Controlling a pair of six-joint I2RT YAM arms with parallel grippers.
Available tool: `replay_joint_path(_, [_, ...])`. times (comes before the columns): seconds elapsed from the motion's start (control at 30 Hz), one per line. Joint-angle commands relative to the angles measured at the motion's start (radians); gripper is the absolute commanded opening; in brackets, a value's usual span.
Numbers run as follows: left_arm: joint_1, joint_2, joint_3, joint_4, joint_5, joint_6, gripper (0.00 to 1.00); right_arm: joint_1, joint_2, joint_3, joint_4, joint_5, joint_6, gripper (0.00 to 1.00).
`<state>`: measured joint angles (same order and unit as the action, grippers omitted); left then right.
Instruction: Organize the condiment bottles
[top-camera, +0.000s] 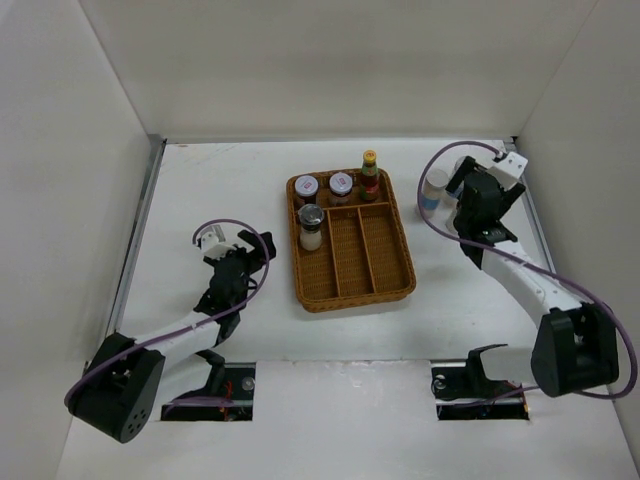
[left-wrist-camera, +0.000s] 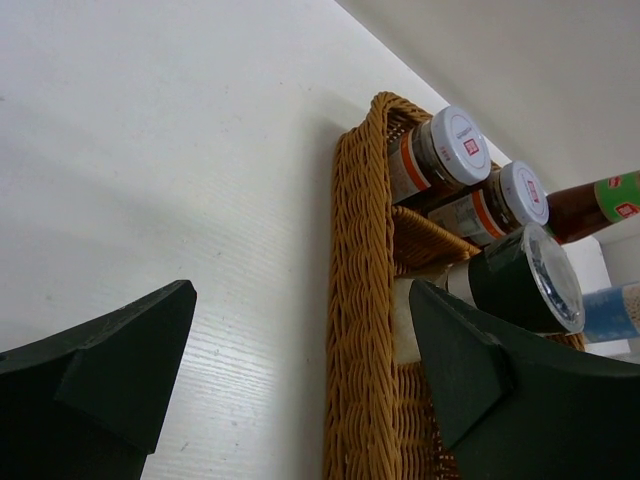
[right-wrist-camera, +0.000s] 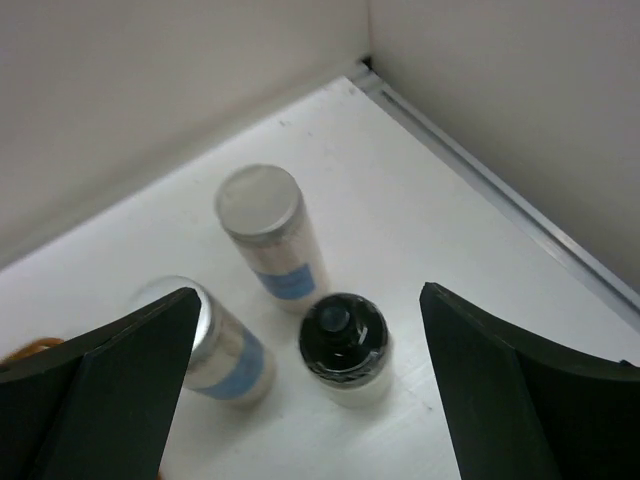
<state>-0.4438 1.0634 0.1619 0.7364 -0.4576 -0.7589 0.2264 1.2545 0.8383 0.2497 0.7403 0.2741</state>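
Your right pincer (right-wrist-camera: 307, 300) was released, fingers spread wide and closed on nothing, hanging over a little group of three on the table (top-camera: 220, 180) in the far right corner. In its wrist view the dark-capped shaker (right-wrist-camera: 345, 347) stood upright roughly in the middle of the gap. One blue-banded cylinder (right-wrist-camera: 266, 232) was at its 11 o'clock, just beside it. The second cylinder (right-wrist-camera: 218, 350) was at its 9 o'clock, partly hidden behind the left-hand finger. I couldn't tell if any of the three were actually touching each other.

Your left pincer (left-wrist-camera: 300, 300) was let go too, with nothing between the fingers but bare table and the near wall of the wicker tray (top-camera: 350, 300). From above it sat at about 9 o'clock of the tray, just beside it.

The rest was already in the tray, all standing up:
- The two pale-lidded jars (top-camera: 306, 187) were side by side in the crosswise compartment at the far end, around 11 and 12 o'clock from the tray's middle.
- The sauce bottle (top-camera: 370, 176) with its yellow cap was in that same row — at 1 o'clock, in the far right corner.
- The other shaker (top-camera: 311, 226) was at the far end of the left long compartment, just at 6 o'clock of the left jar.

The corner group sat at about 2 o'clock of the tray.
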Motion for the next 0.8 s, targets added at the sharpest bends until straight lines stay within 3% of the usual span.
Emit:
replay_joint_path(0.0, [-0.009, -0.002, 0.025, 0.049, 0.019, -0.010, 0.89, -0.051, 0.058, 0.025, -0.090, -0.089, 0.048, 0.97])
replay_joint_path(0.13, [-0.008, 0.004, 0.027, 0.049, 0.017, -0.010, 0.89, -0.097, 0.131, 0.028, -0.106, -0.183, 0.080, 0.91])
replay_joint_path(0.57, [-0.005, 0.018, 0.034, 0.049, 0.022, -0.008, 0.89, -0.195, 0.324, 0.097, -0.050, -0.324, 0.094, 0.88])
replay_joint_path(0.63, [-0.005, 0.001, 0.030, 0.049, 0.019, -0.008, 0.89, -0.201, 0.339, 0.102, -0.041, -0.326, 0.096, 0.82])
replay_joint_path(0.77, [-0.006, 0.015, 0.033, 0.049, 0.022, -0.007, 0.89, -0.197, 0.310, 0.058, 0.035, -0.317, 0.106, 0.54])
